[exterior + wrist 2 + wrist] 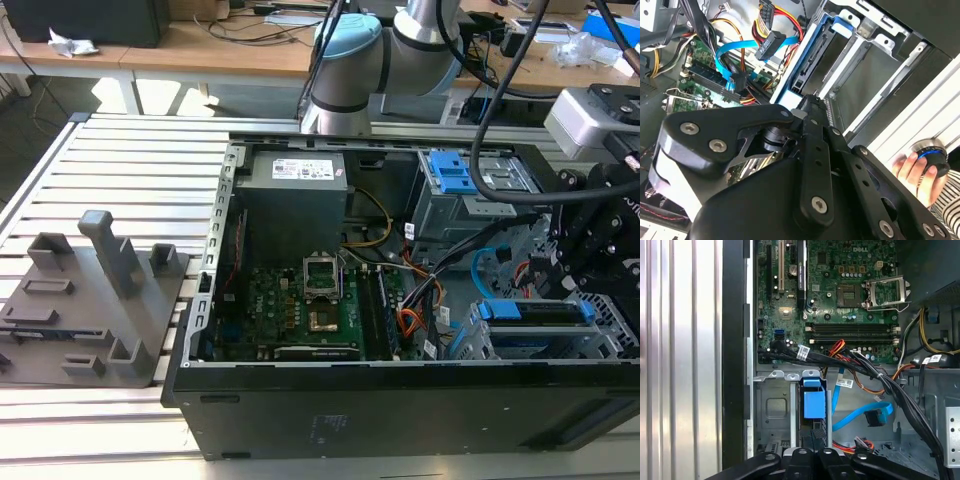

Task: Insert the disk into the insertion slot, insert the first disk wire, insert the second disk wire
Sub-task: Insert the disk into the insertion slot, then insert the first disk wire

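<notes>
A: Two things in the exterior view, the disk (530, 312) and the gripper (560, 280). Where are they?
B: The disk sits in the insertion slot (600, 345), on the exterior view's right of the motherboard (300, 310). The gripper is right at it.
A: Second wrist view?
B: The gripper (810, 102) is drawn narrow, its tip touching the disk's (812, 55) end. The first disk wire (771, 44) hangs with its plug free near the motherboard's (700, 67) edge.
A: First wrist view?
B: Past the motherboard's (840, 290) edge, beside the disk (814, 402), lies the second disk wire (855, 420), plug loose.
</notes>
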Robot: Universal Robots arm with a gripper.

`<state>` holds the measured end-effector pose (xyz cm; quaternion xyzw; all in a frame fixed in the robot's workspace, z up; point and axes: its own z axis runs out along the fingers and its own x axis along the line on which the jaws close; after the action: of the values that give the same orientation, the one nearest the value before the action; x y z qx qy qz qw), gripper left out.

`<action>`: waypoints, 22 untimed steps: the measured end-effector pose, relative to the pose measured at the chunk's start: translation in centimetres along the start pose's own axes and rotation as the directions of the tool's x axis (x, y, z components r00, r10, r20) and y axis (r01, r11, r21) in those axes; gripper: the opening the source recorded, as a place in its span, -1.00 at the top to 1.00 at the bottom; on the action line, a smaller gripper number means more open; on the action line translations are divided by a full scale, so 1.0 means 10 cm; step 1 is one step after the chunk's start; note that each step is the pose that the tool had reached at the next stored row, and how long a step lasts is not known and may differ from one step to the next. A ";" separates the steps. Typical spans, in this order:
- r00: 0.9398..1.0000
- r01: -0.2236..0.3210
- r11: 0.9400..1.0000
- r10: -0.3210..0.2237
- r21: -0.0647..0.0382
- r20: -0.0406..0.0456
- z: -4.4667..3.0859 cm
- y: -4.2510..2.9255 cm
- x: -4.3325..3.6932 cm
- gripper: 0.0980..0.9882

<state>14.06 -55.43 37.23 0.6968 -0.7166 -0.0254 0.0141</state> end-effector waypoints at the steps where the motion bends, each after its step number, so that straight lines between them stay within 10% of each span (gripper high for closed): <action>1: 1.000 0.000 1.000 0.000 0.000 0.000 0.000 0.000 0.001 0.98; 12: 1.000 0.000 1.000 0.000 0.000 0.000 0.000 -0.005 0.000 0.96; 16: 1.000 0.000 1.000 0.000 0.000 0.000 -0.001 -0.006 -0.006 0.41; 22: 1.000 0.000 1.000 0.000 0.000 -0.001 0.005 0.003 -0.340 0.41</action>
<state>14.13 -52.03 37.23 0.6969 -0.7166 -0.0250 0.0144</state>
